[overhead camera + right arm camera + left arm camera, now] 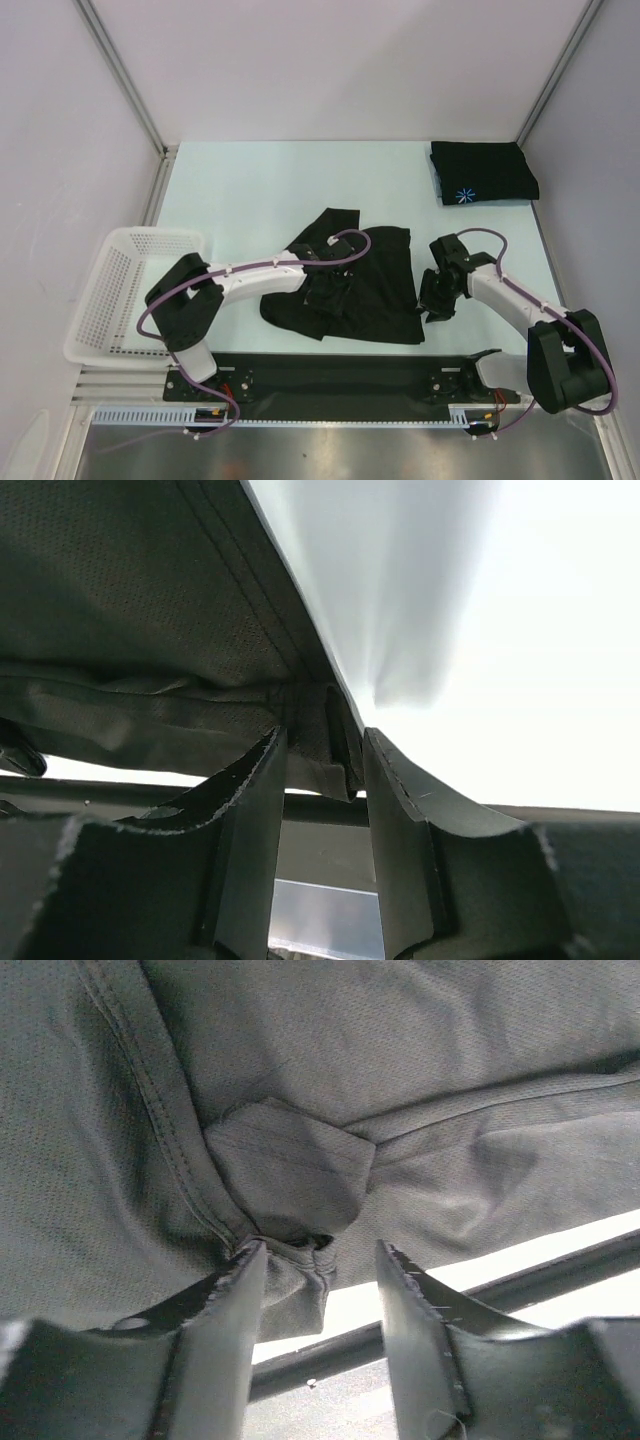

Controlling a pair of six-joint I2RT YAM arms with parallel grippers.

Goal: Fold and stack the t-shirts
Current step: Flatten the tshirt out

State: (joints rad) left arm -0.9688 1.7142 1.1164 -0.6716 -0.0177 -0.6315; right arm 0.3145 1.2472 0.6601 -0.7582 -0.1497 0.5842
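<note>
One folded t-shirt (485, 170) lies upper right; the crumpled t-shirt (385, 285) at centre remains unfolded, left gripper (320, 1258) jaws apart, right gripper (325, 745) jaws straddling its hem, clamping indeterminable.

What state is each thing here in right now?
loose shirt: unfolded and crumpled.
folded shirt: neatly folded, lying flat at the far right.
basket: upright, on the left.
left gripper: open around a bunch of the loose shirt.
right gripper: straddling the loose shirt's hem; grip unclear.
</note>
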